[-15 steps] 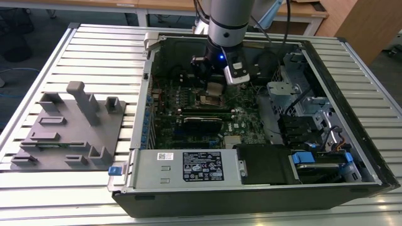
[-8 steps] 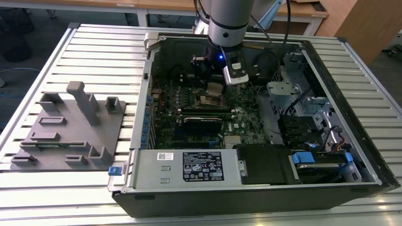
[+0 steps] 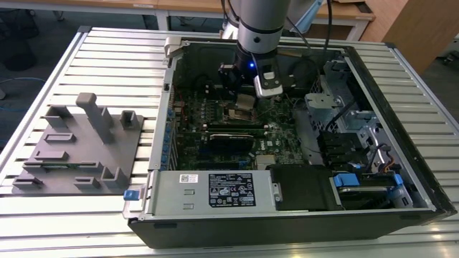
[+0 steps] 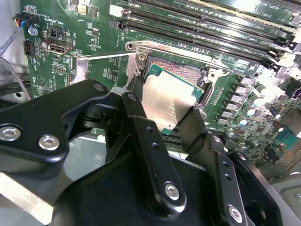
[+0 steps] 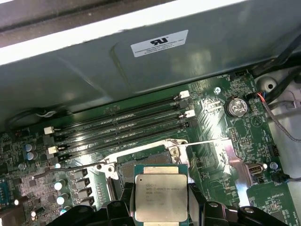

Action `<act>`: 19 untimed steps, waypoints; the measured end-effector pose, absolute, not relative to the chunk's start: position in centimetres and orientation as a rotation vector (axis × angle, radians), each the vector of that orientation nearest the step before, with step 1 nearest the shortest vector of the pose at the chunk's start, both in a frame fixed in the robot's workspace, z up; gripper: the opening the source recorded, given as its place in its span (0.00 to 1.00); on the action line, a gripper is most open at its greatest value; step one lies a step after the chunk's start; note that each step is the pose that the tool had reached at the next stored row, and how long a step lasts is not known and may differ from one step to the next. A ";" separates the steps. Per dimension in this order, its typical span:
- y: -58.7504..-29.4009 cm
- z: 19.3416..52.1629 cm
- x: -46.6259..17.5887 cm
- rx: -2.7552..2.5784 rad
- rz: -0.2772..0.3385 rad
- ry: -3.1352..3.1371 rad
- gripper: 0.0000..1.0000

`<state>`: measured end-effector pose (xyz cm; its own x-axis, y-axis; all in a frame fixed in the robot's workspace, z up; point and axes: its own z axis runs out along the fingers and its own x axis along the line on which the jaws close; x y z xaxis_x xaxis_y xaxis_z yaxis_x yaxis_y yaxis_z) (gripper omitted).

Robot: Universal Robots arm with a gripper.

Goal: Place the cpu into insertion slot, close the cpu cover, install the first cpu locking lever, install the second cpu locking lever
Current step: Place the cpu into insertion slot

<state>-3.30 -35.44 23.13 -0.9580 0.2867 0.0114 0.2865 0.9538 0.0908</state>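
The gripper [image 4: 164, 114] [image 5: 161, 200] is clamped on the cpu [image 4: 165, 100] [image 5: 161, 194], one black finger [image 4: 141, 127] against each of two opposite sides; the chip's dull silver top faces up in both wrist views. It hangs just over the insertion slot [image 4: 176, 69] [image 5: 123, 170], whose silver rim and dark bed show past its edge; whether chip and slot touch cannot be told. A thin metal lever [image 5: 66, 171] juts out beside the slot. Long black memory slots [image 5: 117, 127] run just beyond it on the green motherboard [image 3: 215, 148].

In the exterior view the arm [image 3: 259, 24] reaches down into an open computer case [image 3: 287, 226] that lies on its side; a grey power supply [image 3: 215, 189] sits along the case's near wall. The case rests on a slatted metal table [image 3: 107, 48]; a grey fixture block [image 3: 79, 148] stands near the table's edge at the exterior view's left. Wooden desks [image 3: 179, 5] line the room behind, over a dark floor.
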 end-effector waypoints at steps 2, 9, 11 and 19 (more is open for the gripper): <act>-35.4 23.1 -3.3 0.472 0.144 3.100 0.54; -35.4 23.1 -3.3 0.480 0.144 3.099 0.54; -35.4 23.1 -3.3 0.480 0.144 3.099 0.54; -35.4 22.9 -3.3 0.491 0.143 3.097 0.54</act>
